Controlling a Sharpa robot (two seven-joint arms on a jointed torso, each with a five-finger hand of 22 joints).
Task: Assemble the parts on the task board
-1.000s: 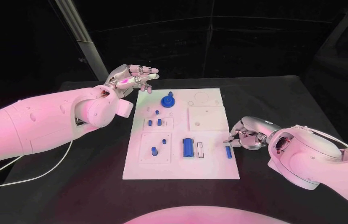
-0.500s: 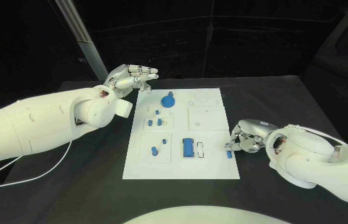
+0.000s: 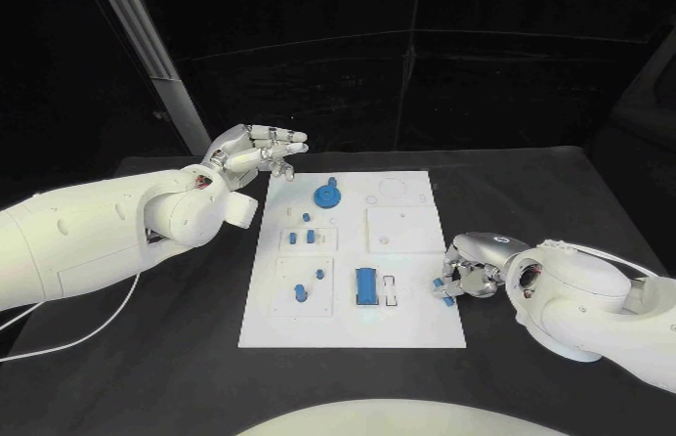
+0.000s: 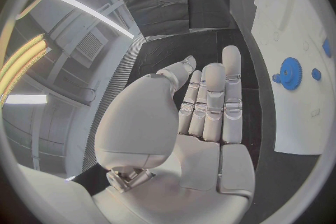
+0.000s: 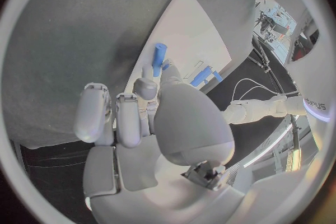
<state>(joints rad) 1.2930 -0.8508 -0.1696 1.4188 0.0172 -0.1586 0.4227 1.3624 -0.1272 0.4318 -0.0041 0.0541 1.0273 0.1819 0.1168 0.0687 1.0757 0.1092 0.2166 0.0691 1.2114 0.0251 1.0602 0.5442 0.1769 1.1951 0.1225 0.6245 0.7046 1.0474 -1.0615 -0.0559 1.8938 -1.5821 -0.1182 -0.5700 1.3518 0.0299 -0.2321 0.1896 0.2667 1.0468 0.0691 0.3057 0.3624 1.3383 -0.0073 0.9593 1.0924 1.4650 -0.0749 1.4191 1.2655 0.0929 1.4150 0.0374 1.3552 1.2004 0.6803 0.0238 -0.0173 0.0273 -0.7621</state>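
**Right robot hand working a blue peg at the board's right edge; left robot hand idle**

Nearest the robot, the right robot hand [image 3: 469, 272] is bent down over the right edge of the task board [image 3: 408, 324], fingers curled around a small blue peg [image 3: 445, 293] at the board's rim. In the right wrist view the blue peg [image 5: 159, 55] lies just past the fingertips [image 5: 148, 71]; contact looks likely, but whether the peg is truly pinched or merely touched cannot be told. Judged step: picking up this loose part. The next move calls for a secure pinch, a lift clear of the rim, and carriage to a matching socket.

Just inboard of that robot hand lies the long blue block [image 3: 366, 286] with an empty outlined slot [image 3: 391, 290] beside it; the block is close enough to be knocked during the lift. Further left sit two small blue pieces [image 3: 300, 290] in their square recess.

Mid-board, short blue pins [image 3: 300, 238] stand in a recessed panel. Beyond them the blue gear [image 3: 327, 196] sits near the far edge, with round empty seats [image 3: 388, 192] to its right.

Farthest, the left robot hand [image 3: 258, 152] hangs above the tabletop [image 3: 535, 192] beside the board's far left corner, fingers extended and close together, holding nothing. It stands well apart from the work and obstructs nothing.
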